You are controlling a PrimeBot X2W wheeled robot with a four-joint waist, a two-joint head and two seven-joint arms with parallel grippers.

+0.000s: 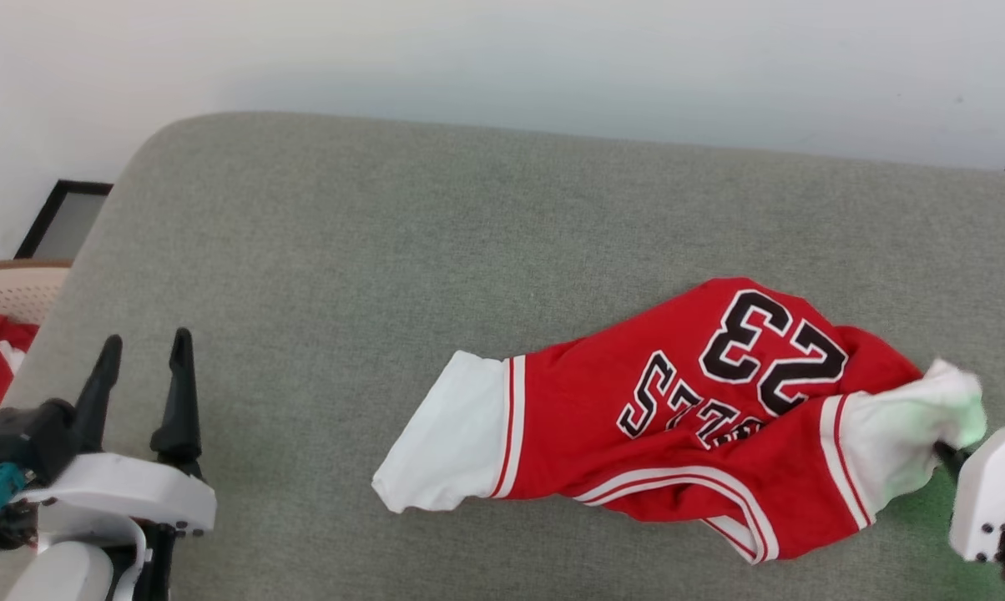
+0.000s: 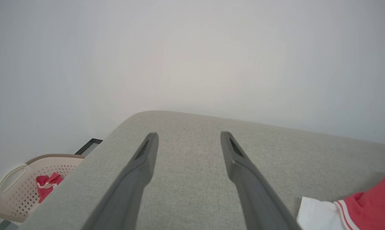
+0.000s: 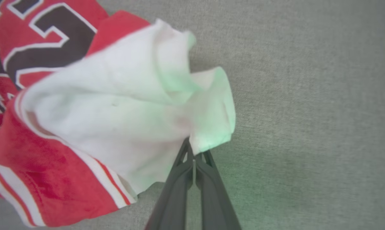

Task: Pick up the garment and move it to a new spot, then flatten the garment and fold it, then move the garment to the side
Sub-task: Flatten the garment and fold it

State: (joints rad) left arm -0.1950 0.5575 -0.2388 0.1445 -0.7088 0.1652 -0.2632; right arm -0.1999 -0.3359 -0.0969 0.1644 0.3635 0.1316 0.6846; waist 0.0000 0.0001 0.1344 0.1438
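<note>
Looking down on grey cushion (image 1: 344, 209). Spotting jersey (image 1: 678, 417) crumpled at lower right of head view. Judging pick-up only just beginning, with moving, flattening, folding and setting aside all remaining. Idling at lower left: left gripper (image 1: 148, 338), fingers wide apart. Pinching white sleeve (image 3: 131, 105) at bottom centre of right wrist view: right gripper (image 3: 192, 150), fingers clamped together on cloth. Losing lettering into folds, sleeve edge blurring.

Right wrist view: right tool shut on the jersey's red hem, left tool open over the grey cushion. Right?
One thing is off. The right tool is shut on the jersey at its white sleeve, not the red hem, as the right wrist view shows. The rest holds: the left tool is open over the grey cushion.
</note>
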